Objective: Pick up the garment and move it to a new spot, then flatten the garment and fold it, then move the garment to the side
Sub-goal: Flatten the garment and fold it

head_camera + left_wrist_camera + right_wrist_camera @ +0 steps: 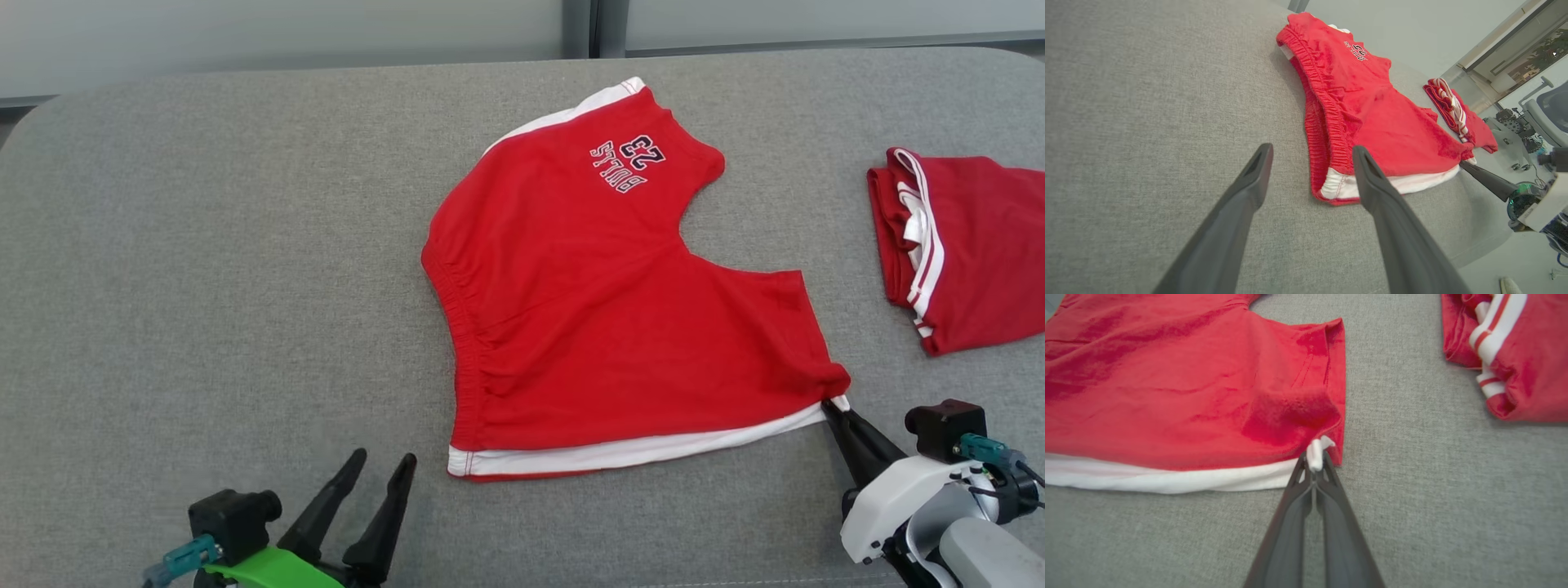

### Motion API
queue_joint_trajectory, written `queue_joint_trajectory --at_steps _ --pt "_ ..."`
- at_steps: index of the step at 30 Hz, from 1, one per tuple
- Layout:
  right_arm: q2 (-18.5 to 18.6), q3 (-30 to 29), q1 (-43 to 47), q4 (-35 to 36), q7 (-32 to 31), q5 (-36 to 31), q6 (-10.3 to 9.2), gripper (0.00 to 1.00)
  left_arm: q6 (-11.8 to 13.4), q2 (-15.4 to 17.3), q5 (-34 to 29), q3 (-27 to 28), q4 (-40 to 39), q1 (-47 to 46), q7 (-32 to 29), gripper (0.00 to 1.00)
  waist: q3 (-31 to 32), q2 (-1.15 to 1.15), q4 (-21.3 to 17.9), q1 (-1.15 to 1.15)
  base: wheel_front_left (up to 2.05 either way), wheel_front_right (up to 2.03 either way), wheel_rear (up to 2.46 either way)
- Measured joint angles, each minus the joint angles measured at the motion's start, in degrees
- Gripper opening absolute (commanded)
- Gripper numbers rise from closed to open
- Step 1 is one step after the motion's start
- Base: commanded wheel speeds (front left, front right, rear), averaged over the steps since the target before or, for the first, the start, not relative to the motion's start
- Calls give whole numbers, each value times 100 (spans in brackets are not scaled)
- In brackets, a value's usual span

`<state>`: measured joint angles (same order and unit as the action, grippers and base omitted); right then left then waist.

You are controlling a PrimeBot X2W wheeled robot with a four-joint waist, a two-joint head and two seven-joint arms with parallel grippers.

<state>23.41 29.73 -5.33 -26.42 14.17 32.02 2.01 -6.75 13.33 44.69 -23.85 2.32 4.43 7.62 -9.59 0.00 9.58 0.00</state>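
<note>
So the red shorts (604,310) are lying spread out fairly flat around the middle of the grey padded surface (204,286). The gathered waistband (459,327) is facing the robot's left and the two legs are fanning out toward the far side and the right. The "BULLS 23" print (629,163) is sitting on the far leg and reading upside down from the head camera. A white strip (637,449) is running along the near edge of the shorts, and another bit of white is peeking out at the far tip. The right gripper (834,406) is clamping down on the near right corner of that white strip. Its fingers are squeezed tight together, and in the right wrist view a little tuft of white cloth is poking out between the tips. The red fabric just past the pinch is bunching up into a small hump. The left gripper (384,457) is hanging out near the near left corner of the shorts, fingers spread wide and gripping nothing, and it's looking clear of the cloth. Off to the right, well apart from the shorts, a second red garment (980,245) with white stripes is lying folded up, partly running out of the head view.
</note>
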Motion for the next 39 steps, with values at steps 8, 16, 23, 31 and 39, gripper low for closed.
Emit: queue_joint_trajectory --at_steps 8,16,23,31,39 --pt "-32 38 -302 -32 1 -77 100 0 -7 12 9 -443 40 -82 -338 100 -226 0 -159 0 0 0 0" --pt "-59 46 -525 -97 1 -127 152 0 -13 -26 11 -684 257 -550 -483 100 -439 0 -324 0 0 0 0" --pt "-158 56 -627 -151 44 -135 169 0 -38 -45 43 -895 491 -714 -606 100 -551 0 -437 0 0 0 0" --pt "-176 33 -711 -226 44 -136 202 0 -38 -137 109 -1114 698 -844 -606 15 -587 0 -425 0 0 0 0" --pt "-166 -81 -721 -234 44 -178 221 0 -38 -70 302 -1276 699 -1049 -648 0 -537 0 -373 0 0 0 0"
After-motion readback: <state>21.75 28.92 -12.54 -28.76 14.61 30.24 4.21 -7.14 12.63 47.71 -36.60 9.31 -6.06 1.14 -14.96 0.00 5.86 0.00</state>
